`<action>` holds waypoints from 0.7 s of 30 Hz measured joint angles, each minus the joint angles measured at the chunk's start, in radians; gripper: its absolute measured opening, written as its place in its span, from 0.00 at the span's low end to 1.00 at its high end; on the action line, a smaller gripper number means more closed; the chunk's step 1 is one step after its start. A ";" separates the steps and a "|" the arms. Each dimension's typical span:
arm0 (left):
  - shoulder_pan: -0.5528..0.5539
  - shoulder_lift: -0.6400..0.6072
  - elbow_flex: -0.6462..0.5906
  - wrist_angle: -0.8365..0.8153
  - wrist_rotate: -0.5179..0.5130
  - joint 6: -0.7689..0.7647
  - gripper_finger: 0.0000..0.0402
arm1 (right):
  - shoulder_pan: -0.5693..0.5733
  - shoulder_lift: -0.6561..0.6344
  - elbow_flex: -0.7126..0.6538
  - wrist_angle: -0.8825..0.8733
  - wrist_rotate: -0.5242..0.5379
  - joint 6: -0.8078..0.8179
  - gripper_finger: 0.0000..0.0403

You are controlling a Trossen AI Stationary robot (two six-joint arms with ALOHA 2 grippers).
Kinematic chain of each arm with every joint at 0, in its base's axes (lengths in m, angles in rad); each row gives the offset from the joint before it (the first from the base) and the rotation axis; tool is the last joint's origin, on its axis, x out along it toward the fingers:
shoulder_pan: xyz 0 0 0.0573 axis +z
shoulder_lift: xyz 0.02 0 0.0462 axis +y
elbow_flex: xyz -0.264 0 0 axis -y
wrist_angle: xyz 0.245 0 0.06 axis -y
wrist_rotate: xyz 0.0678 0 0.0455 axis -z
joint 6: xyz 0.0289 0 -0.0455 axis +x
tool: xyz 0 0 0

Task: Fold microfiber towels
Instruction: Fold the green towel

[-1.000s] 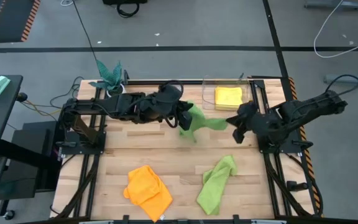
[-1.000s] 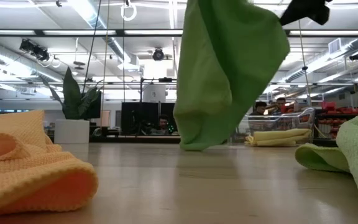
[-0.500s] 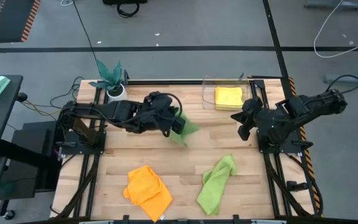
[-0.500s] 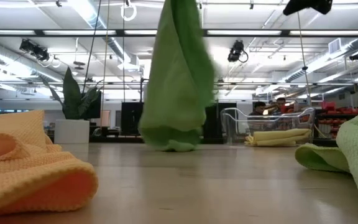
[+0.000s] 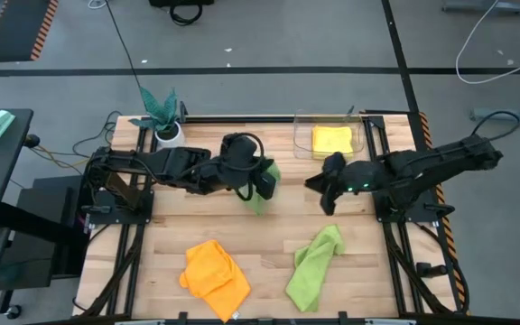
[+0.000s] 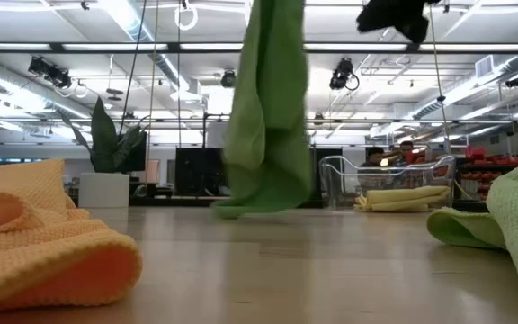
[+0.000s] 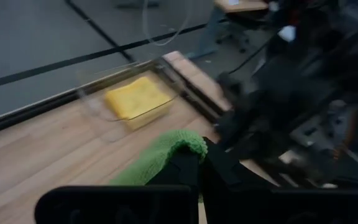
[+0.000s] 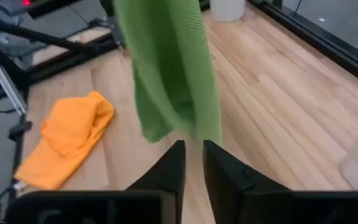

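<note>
A lime green towel [image 5: 260,193] [image 6: 268,117] [image 8: 173,68] hangs in long folds from my left gripper [image 5: 264,179] [image 7: 201,163], which is shut on its top, above the table's middle toward the far side. My right gripper [image 5: 318,185] [image 8: 193,163] stands to the towel's right, apart from it, pointing at it, its fingers a narrow gap apart with nothing between them. An orange towel [image 5: 215,271] and a second lime green towel [image 5: 314,262] lie crumpled near the table's front. A folded yellow towel [image 5: 332,140] lies in a clear bin. My left gripper pinches the green towel's bunched top [image 7: 178,147] between its two fingers, with a hump of cloth standing above the fingertips. The fingers slant down from the table's left. The towel hangs slack below them, its lower end [image 6: 261,203] close to the table top.
A teal plant in a white pot [image 5: 162,113] stands at the far left corner. The clear bin [image 5: 303,135] sits at the far right. Bare wood lies between the hanging towel and the two towels near the front edge.
The green towel was stretched between both grippers. My right gripper has let go of its end, drawn back toward the right edge, then come back toward the towel. The freed end has swung left and dropped, and the towel now hangs straight down from my left gripper.
</note>
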 joint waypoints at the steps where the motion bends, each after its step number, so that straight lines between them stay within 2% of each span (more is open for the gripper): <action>1: 0.000 0.000 0.000 0.017 0.007 0.013 0.02 | -0.005 0.019 -0.001 0.001 0.000 -0.004 0.18; 4: 0.002 0.000 0.000 0.038 0.016 0.016 0.02 | -0.023 0.077 -0.002 -0.005 -0.019 -0.005 0.24; 10: 0.006 0.000 0.000 0.038 0.043 0.016 0.02 | -0.023 0.153 -0.002 0.042 -0.181 0.010 0.35; 15: 0.009 0.000 0.000 0.039 0.045 0.016 0.02 | -0.006 0.158 -0.002 0.057 -0.185 0.057 0.40; 18: 0.020 0.000 0.000 0.041 0.071 0.016 0.02 | 0.007 0.158 -0.002 0.087 -0.184 0.102 0.41; 21: 0.033 0.000 0.000 0.054 0.087 0.018 0.02 | 0.018 0.165 -0.002 0.125 -0.186 0.080 0.40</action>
